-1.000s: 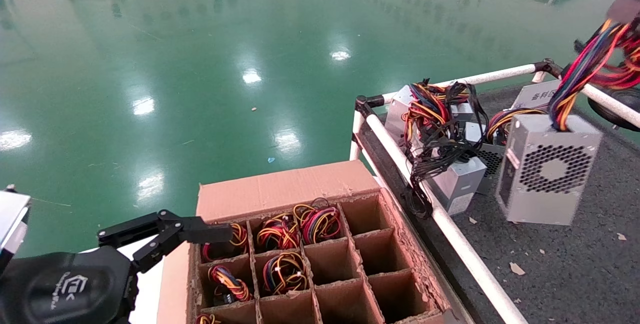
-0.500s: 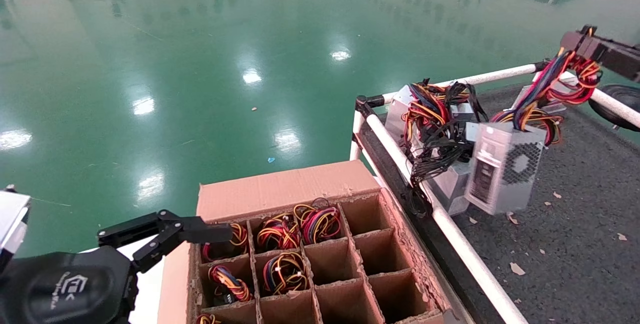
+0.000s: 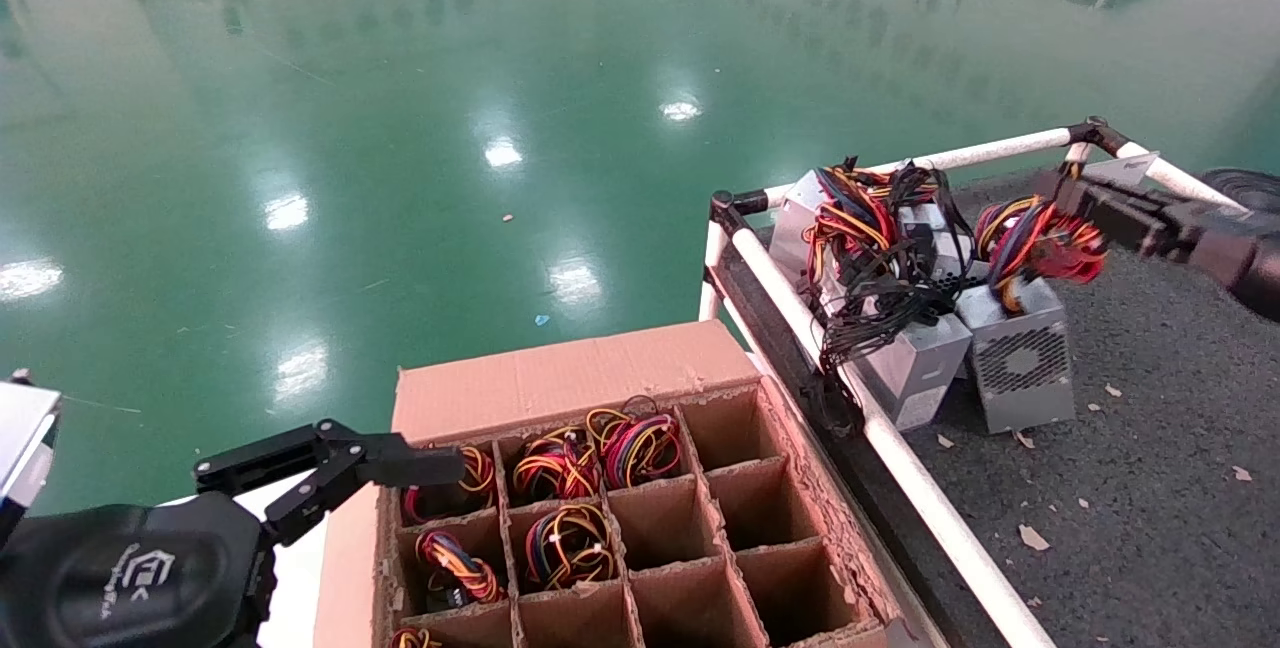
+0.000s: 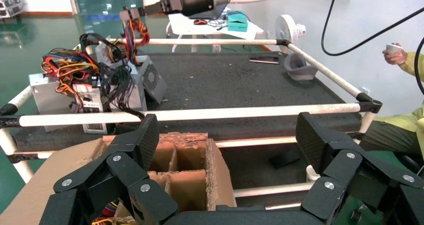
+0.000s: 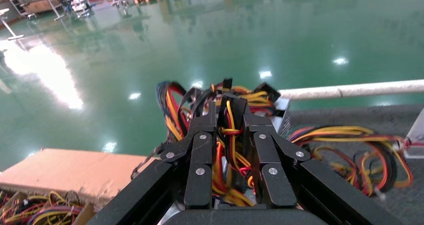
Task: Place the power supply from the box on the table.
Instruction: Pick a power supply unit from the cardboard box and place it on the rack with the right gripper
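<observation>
Right gripper (image 3: 1068,196), your working claw, is pinched on the red, blue and yellow wire bundle (image 3: 1035,246) of the power supply (image 3: 1018,352), and the right wrist view shows both fingers (image 5: 200,150) clamped tight with cable threaded between them. You are carrying the unit by its leads because nothing else was reachable: in the box (image 3: 610,528) each unit sits deep in a cardboard cell with only its wire loops showing at the top.

Going from the largest thing down: the table (image 3: 1150,488), dark and rough, railed in white pipe, holds the power supply at its far-left part, vent grille facing you, base apparently resting on the surface or very close to it. It stands just beside a grey unit tangled in black and orange wires (image 3: 880,268), probably so the set-down units stay grouped by the rail. The box sits below the table's edge, several cells still filled with coiled cable, the cells nearest the table bare.

Your right arm reaches in from the far right, low and nearly level over the table, wrist pointed toward the box. Release looks like the step in hand; a snagged wire could tip the unit. Your left gripper (image 3: 400,473) is parked beside the box's left wall, fingers spread wide and holding nothing.
</observation>
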